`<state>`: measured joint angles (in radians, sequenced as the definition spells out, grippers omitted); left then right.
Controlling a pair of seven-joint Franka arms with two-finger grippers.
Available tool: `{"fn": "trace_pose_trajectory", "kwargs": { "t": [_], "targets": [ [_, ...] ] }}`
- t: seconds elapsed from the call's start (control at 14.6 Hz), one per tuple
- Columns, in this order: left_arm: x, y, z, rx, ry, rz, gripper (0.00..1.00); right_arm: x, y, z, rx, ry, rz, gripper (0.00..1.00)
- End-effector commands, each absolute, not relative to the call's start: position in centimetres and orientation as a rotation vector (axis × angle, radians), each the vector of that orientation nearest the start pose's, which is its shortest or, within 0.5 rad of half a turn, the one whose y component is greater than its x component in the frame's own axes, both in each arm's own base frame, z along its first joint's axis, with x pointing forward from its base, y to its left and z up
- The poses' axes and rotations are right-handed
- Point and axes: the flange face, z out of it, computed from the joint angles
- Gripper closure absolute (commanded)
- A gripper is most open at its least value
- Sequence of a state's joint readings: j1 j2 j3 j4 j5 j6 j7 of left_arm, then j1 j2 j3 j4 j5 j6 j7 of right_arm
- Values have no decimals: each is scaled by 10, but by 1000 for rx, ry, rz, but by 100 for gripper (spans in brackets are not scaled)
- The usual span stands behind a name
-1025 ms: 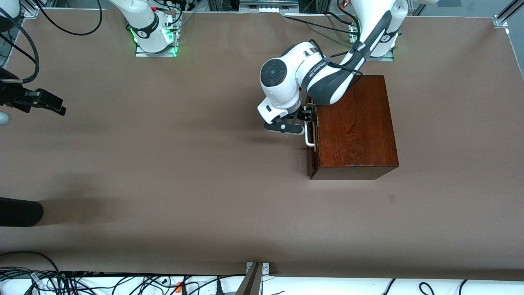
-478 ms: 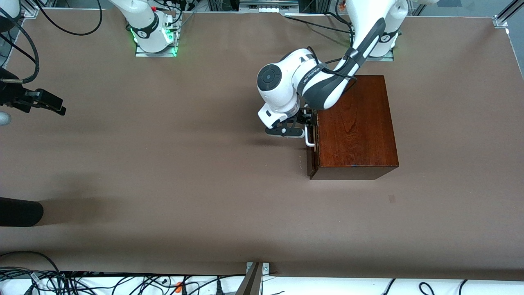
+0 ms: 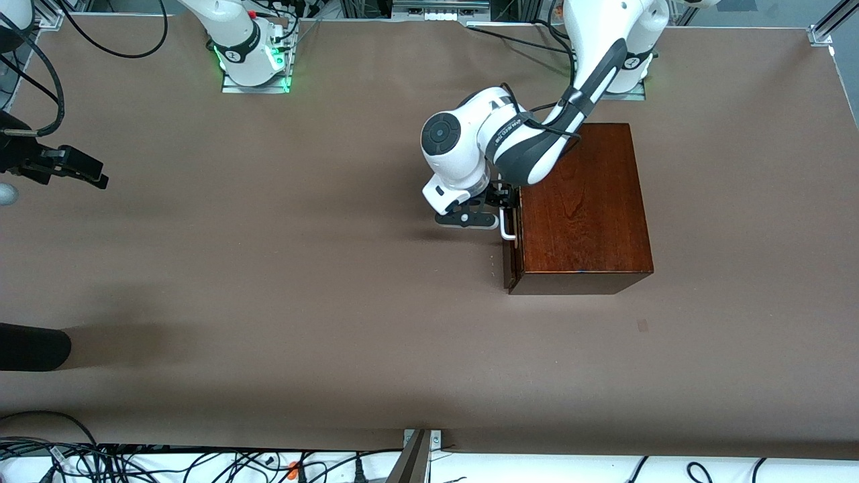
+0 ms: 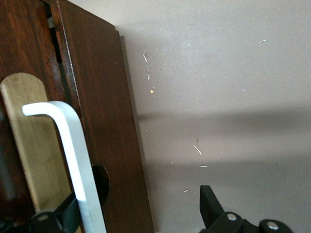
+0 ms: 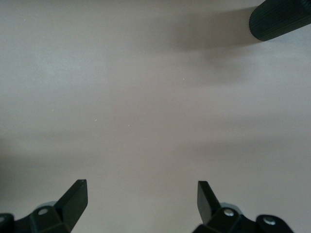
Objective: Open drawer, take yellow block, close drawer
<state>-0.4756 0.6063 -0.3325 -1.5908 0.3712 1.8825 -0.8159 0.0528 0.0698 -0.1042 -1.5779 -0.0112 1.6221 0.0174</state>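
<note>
The left gripper (image 3: 500,213) is held at the drawer (image 3: 509,251), fingers (image 4: 210,206) spread around its white handle (image 3: 507,225), near the tabletop's (image 3: 268,268) middle. The right gripper (image 5: 141,199) waits, fingers apart, at the right arm's edge.

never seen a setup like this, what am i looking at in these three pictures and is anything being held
These are two white robot arms bolted along one edge of a brown table. The big picture comes from a high camera facing them; the other two come from cameras on each arm's wrist.

A dark wooden box sits on the table, with a drawer that looks nearly shut. The left gripper is at the drawer's white handle. Its wrist view shows the fingers apart, with the handle beside one finger, so nothing is gripped.

The right gripper waits at the table's right-arm end, open, with bare table under it and a black ribbed object at the edge of its view.

No yellow block is visible in any view.
</note>
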Motion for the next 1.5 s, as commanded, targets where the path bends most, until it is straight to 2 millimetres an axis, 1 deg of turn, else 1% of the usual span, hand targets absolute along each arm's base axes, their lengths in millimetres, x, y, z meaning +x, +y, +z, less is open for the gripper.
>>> {"fn": "trace_pose_trajectory", "kwargs": {
  "t": [0.0, 0.07, 0.14, 0.27, 0.48, 0.61, 0.75, 0.89, 1.02, 1.09, 1.16, 1.3, 1.37, 1.43],
  "targets": [
    [497, -447, 269, -2836, 179, 84, 0, 577, -30, 588, -3153, 115, 39, 0],
    [495, -449, 265, -2836, 154, 86, 0, 577, -30, 588, -3153, 113, 39, 0],
    [493, -452, 266, -2839, 137, 76, 0, 576, -30, 589, -3153, 113, 39, 0],
    [485, -462, 265, -2845, 155, 66, 0, 576, -30, 589, -3153, 113, 39, 0],
    [486, -467, 262, -2871, 150, 45, 0, 576, -30, 589, -3153, 113, 39, 0],
    [483, -474, 259, -2896, 129, 23, 0, 576, -32, 589, -3153, 115, 36, 0],
    [478, -487, 258, -2926, 98, -3, 0, 577, -32, 588, -3155, 110, 36, 0],
    [477, -496, 262, -2964, 63, -24, 0, 577, -32, 588, -3155, 110, 36, 0],
    [472, -505, 266, -2986, 75, -44, 0, 577, -32, 588, -3157, 108, 34, 0],
    [469, -508, 265, -2986, 82, -45, 0, 577, -32, 588, -3158, 108, 34, 0],
    [461, -515, 264, -2985, 93, -45, 0, 577, -33, 588, -3155, 120, 39, 0],
    [452, -524, 255, -2986, 65, -37, 0, 577, -32, 589, -3158, 115, 32, 0],
    [450, -531, 259, -3003, 57, -55, 0, 577, -32, 589, -3157, 110, 32, 0],
    [451, -532, 258, -3008, 49, -57, 0, 577, -33, 589, -3157, 108, 32, 0]
  ]
}}
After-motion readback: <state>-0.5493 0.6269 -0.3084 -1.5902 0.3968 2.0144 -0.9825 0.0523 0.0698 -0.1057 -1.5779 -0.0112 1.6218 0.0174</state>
